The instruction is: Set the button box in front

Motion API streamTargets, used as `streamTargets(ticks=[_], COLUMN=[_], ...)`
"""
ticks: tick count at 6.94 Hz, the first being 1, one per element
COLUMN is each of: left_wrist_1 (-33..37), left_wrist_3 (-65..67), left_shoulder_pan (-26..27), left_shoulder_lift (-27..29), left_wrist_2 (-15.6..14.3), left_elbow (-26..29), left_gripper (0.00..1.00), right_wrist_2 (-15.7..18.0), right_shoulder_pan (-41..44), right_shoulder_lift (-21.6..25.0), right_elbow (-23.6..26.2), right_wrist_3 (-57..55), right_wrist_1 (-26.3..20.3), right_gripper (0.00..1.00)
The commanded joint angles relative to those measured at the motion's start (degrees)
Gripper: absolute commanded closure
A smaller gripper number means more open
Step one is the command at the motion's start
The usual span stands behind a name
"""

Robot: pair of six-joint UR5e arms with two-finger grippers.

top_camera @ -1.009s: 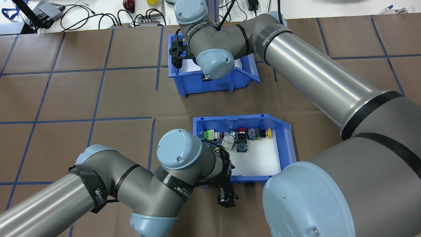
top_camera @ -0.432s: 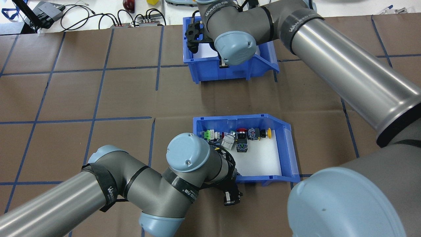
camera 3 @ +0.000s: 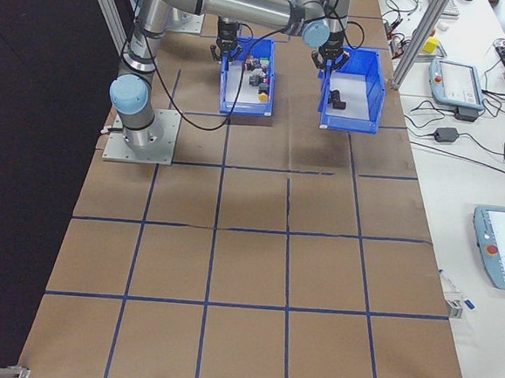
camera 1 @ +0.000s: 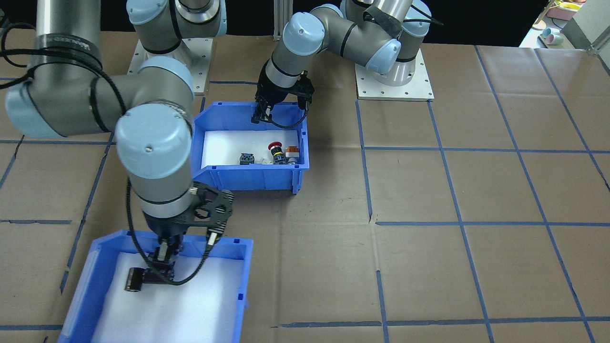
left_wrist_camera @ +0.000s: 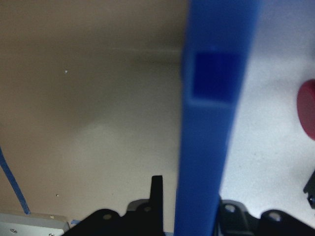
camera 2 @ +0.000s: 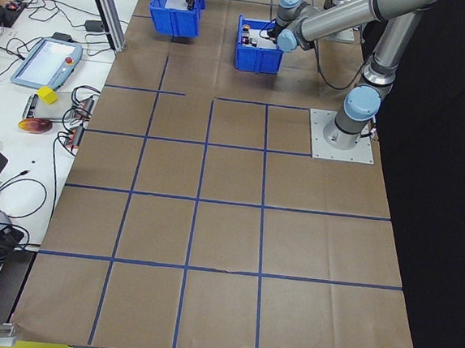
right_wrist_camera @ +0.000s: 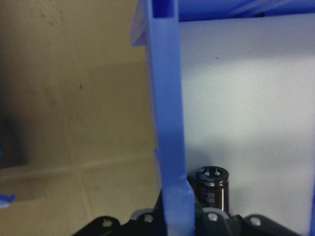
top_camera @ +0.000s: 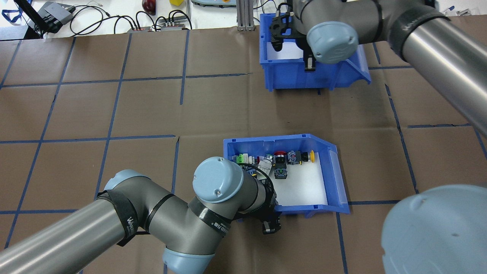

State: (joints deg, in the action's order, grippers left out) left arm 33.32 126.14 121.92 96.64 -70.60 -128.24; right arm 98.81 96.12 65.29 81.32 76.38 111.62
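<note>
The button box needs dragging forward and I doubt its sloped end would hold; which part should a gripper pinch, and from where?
Pinch a thin upright wall of the button box from above, one finger inside, one outside. The left gripper already straddles the wall nearest the robot this way; the left wrist view shows the wall running between its fingers. The sloped-cut side is probably a poorer hold.

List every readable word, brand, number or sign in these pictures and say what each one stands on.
"WANJEED": black strap band on the left arm, partly readable in the overhead view.
Same kind of black band on the right arm: lettering too foreshortened to read.
White print on the dark cylindrical capacitor in the right wrist view: too blurred.
Small coloured push-button switches: no legible markings.
</note>
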Motion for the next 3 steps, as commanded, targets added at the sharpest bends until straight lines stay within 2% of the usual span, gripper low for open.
streamTargets(ticks=[1,2,3], left_wrist_1=[-1.06,0.76,3.91], left_wrist_3=[-0.55,-3.51,-9.02], left_shoulder_pan=[-1.15,-3.33,-7.27], left_shoulder_lift=[-3.19,-4.26,-5.66], left_wrist_2=[-1.12,-4.16,-4.37], left_elbow=[0.18,0.00,0.70], left_gripper=[1.00,1.00,1.00], right_wrist_2=[-0.28,-0.28,-0.37], right_shoulder_pan=[-7.06,-9.52,-12.68], right_shoulder_lift=[4.22,5.11,5.98], right_elbow=[4.27,4.81,5.42], right_wrist_3=[6.30,10.07,14.89], right_wrist_1=[0.71,0.79,0.71], right_gripper=[0.94,0.94,0.94])
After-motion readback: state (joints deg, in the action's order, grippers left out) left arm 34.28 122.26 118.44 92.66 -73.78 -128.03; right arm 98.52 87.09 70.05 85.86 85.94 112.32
